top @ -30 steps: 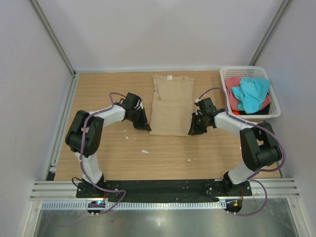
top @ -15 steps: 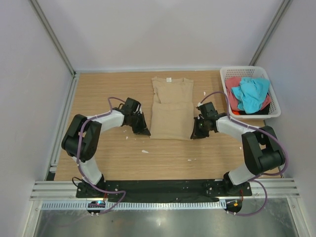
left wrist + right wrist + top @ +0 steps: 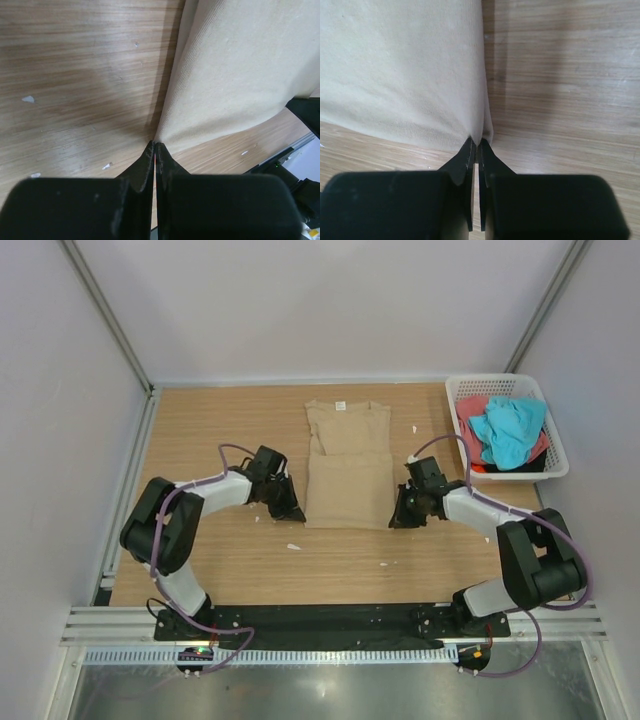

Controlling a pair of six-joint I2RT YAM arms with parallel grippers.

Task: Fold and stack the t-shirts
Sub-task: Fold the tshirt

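Although the tan shirt (image 3: 347, 465) already lies as a narrow strip in the middle of the table (image 3: 220, 430), with its collar and white label (image 3: 341, 404) at the far end, its fold looks only half done. The sleeves seem tucked in, since both long sides run nearly straight. A cross edge shows partway down, where one layer appears to lie over another. I cannot tell how many layers there are.

The near hem is pinched at both corners. The left jaws are closed on the near left corner, and the left wrist view shows cloth rising straight out of the closed tips. The right jaws are closed on the near right corner in the same way. Both corners sit low, close to the wood.

By my reading, the step in hand is a straightening pull: drawing the near hem away from the collar.

Further out, a white basket (image 3: 505, 385) stands at the far right corner of the table. It holds a turquoise shirt (image 3: 508, 430) heaped on a coral one (image 3: 468, 432), both crumpled. No folded pile shows anywhere.

So the task is early: one shirt partly folded, at least two more to fold, and no stack begun.
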